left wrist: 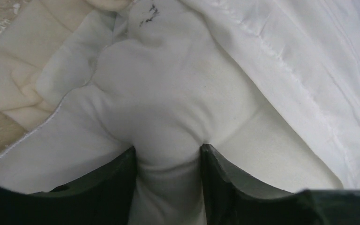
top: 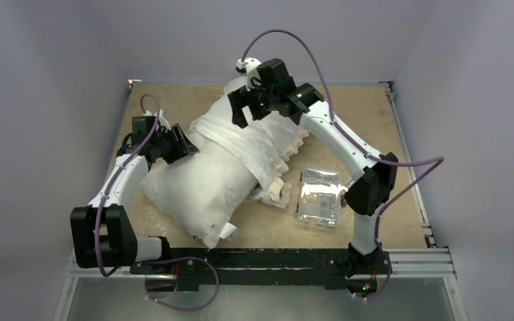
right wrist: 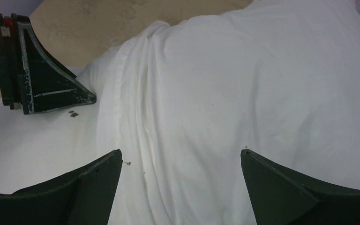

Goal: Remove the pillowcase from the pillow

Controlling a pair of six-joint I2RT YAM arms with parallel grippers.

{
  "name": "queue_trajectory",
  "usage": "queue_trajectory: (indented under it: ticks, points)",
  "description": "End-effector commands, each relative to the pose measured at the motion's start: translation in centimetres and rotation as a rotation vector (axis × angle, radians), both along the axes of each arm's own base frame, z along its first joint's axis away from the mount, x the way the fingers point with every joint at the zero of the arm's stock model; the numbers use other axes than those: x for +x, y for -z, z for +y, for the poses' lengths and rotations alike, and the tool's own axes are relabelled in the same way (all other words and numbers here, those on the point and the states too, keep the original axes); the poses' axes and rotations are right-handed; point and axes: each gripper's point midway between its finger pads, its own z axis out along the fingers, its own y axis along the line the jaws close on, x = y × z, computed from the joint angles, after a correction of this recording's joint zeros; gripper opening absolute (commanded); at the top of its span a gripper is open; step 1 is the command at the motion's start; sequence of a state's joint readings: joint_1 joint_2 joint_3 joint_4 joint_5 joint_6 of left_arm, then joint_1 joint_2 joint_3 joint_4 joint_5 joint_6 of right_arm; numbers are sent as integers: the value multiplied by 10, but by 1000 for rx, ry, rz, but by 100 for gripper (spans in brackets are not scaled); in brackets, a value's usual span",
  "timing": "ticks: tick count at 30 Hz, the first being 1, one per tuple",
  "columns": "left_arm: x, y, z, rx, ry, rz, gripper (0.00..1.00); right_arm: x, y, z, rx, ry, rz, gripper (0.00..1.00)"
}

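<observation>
My left hand (left wrist: 168, 150) is clamped on a pinch of pillow (top: 194, 190), which lies mid-desk (top: 355, 114) with its bare end toward 7 o'clock. My right hand (right wrist: 180, 157) gapes wide, holding nothing, over the pillowcase (top: 254, 144) bunched at 1 o'clock. Risk: the pinch slips and the pillow drags along with the cover.

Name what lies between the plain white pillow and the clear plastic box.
The cream frill of the pillowcase lies between pillow and clear plastic box, seen in the top view.

Overhead view down over the whole table (top: 375, 114); both wrist views close above the shared pillow (top: 194, 190)
</observation>
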State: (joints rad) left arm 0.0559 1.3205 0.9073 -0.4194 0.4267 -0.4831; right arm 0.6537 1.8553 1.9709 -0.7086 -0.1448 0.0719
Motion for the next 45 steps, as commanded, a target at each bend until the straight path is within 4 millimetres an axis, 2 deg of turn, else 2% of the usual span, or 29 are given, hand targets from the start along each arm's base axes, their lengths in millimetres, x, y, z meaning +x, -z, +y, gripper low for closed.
queue_trajectory:
  ticks: [1,2,5,9,12,14,15,17,19,23,27,32,36,40,42,43,45]
  points:
    - [-17,9,-35,-29,122,16,36,0,-7,38,-80,-55,-72,99]
    - [-18,8,-42,-11,143,10,24,0,-12,49,-72,-62,-92,99]
    - [-20,5,-59,32,179,-15,0,-1,-2,76,-99,-108,-126,99]
    - [-21,-2,-60,38,162,-44,0,4,25,90,-143,-110,-123,99]
    - [-22,-12,-61,61,178,-75,0,9,55,86,-214,-85,-106,97]
    - [-24,-17,-61,75,189,-90,0,14,75,78,-271,-51,-99,93]
    - [-24,-18,-61,83,194,-95,0,18,82,72,-304,-22,-102,89]
    - [-25,-21,-58,103,191,-101,0,23,92,58,-356,42,-101,74]
    - [-26,-23,-52,131,177,-98,0,30,89,41,-391,117,-131,57]
    - [-27,-26,-43,179,148,-96,0,47,68,3,-393,260,-181,20]
    - [-24,-33,-28,248,98,-95,0,69,37,-56,-321,480,-172,0]
    - [-15,-53,-17,293,42,-141,0,87,0,-145,-249,712,-183,0]
    - [-11,-59,-12,315,19,-143,0,88,-28,-201,-172,856,-199,0]
    - [-6,-75,7,399,-49,-165,0,88,-46,-247,-108,975,-201,0]
    - [-2,-89,22,461,-109,-184,0,88,-48,-261,-71,999,-185,0]
    - [0,-95,27,477,-133,-197,0,89,-48,-262,-55,986,-175,0]
    - [8,-106,31,498,-151,-222,0,91,-47,-245,-6,896,-161,0]
